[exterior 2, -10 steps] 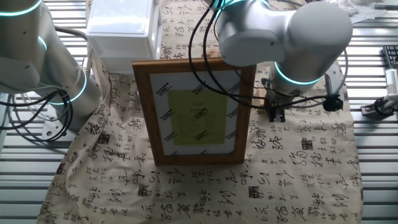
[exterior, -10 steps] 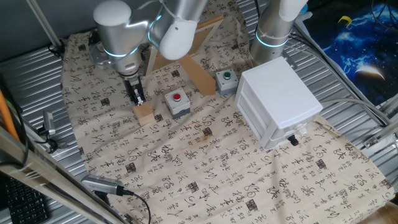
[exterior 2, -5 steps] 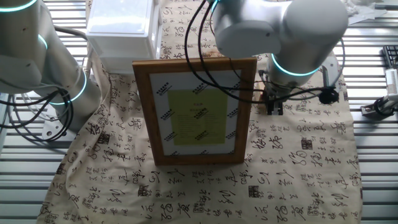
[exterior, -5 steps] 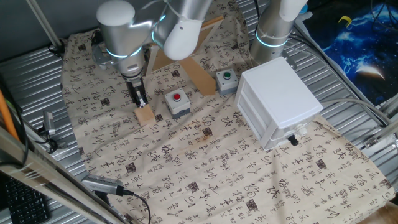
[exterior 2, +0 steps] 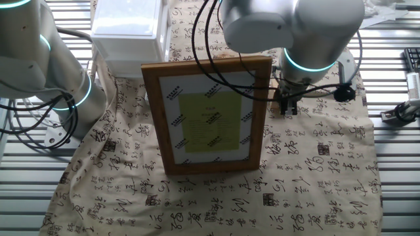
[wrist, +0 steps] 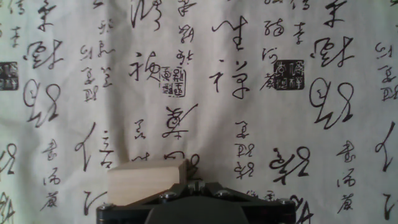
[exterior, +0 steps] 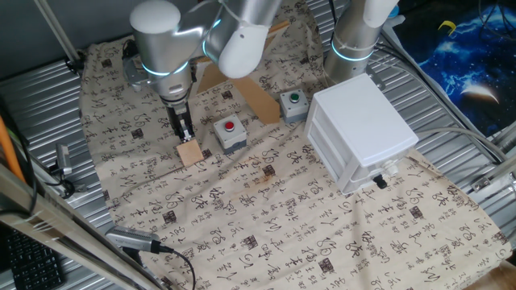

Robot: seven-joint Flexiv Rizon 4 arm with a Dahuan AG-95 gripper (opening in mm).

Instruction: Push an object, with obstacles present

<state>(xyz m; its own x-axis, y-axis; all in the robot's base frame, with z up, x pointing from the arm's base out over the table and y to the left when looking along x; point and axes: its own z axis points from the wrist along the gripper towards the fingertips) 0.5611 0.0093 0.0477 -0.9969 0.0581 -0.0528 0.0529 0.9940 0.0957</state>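
**Block sits just ahead of the fingertips, with the red-button box close on its far flank**

In one fixed view the gripper [exterior: 185,131] points straight down at the patterned cloth [exterior: 266,217], its fingers drawn together into one narrow blade with nothing held between them. The small wooden block [exterior: 190,153] lies directly below and slightly nearer the camera than the fingertips, touching them or very nearly so. The hand view agrees: the block [wrist: 148,183] fills the lower left of the picture, hard against the finger housing.

Just to the right of the block, a little apart, stands the grey box with the red button [exterior: 230,133]. Farther right and back lean the wooden frame [exterior: 256,90] and the green-button box [exterior: 293,102]; the white drawer cabinet [exterior: 361,129] is well apart.

The judgement for the coming push: the block lies on the camera-near side of the fingers, so a stroke that way carries it over open cloth, while any rightward drift risks the red-button box.

The other fixed view hides the block behind the frame [exterior 2: 209,115].
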